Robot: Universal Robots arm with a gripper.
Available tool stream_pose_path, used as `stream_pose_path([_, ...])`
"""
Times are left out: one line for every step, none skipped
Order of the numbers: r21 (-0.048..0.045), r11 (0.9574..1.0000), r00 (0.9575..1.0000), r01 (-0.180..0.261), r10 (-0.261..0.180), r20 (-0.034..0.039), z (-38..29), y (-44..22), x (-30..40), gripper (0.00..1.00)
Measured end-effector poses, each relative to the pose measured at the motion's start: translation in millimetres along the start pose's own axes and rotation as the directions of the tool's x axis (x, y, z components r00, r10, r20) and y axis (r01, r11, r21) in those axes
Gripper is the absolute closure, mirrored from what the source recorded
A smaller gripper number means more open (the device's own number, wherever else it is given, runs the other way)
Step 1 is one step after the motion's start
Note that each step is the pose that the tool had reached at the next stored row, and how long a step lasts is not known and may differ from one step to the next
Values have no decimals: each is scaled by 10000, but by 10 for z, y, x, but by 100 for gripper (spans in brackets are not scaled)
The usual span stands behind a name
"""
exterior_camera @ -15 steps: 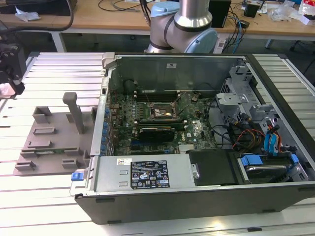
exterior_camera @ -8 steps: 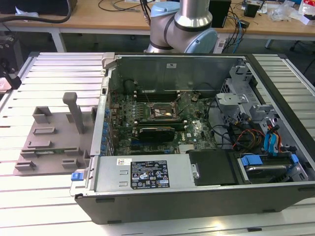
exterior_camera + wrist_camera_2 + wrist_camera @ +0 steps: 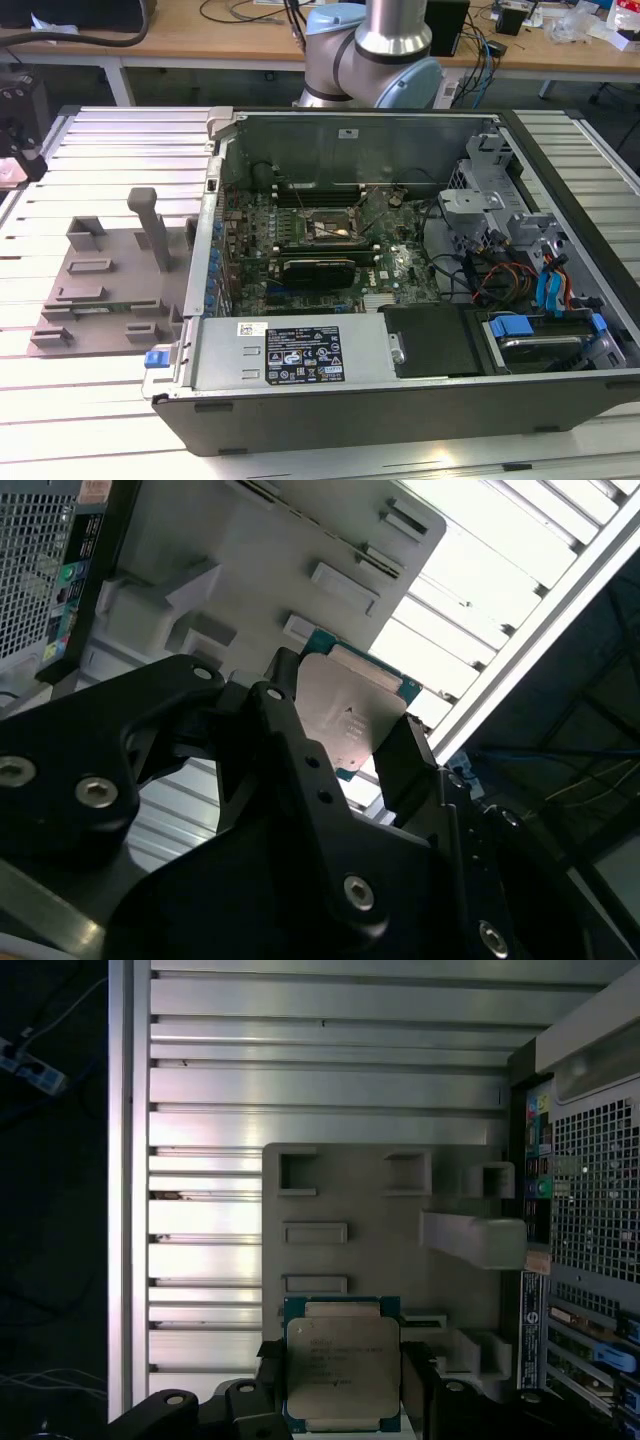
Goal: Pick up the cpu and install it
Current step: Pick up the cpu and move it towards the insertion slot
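hand [image 3: 342,1380]: fingers clamped on cpu [image 3: 343,1355] side edges (silver top showing) | held clear of grey tray [image 3: 380,1210]

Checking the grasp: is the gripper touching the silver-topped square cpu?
Touching. In the second wrist view the gripper has its black fingers pressed on both side edges of the silver-topped square cpu; no gap.
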State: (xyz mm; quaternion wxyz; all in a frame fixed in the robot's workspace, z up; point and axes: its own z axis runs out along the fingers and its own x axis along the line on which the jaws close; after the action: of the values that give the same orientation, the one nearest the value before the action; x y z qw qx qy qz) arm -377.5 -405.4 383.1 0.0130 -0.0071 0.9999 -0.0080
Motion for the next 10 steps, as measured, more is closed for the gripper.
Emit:
stream_pose_path([1,10000,10000,0,0,0,0,-1,-26,45])
stream_pose_path([0,10000,10000,0,0,0,1,-1,-51,45])
stream_pose_path([1,10000,10000,0,0,0,2,-1,-68,45])
stream_pose_path([0,10000,10000,0,0,0,2,-1,-79,45])
stream_pose_path([0,10000,10000,0,0,0,3,-2,-104,45])
stream_pose_path([0,10000,10000,0,0,1,4,-2,-128,45])
stream_pose_path([0,10000,10000,0,0,0,4,-2,-146,45])
stream_pose_path([0,10000,10000,0,0,0,4,-3,-163,45])
stream_pose_path([1,10000,10000,0,0,0,5,-3,-190,45])
stream_pose_path([1,10000,10000,0,0,0,5,-3,-203,45])
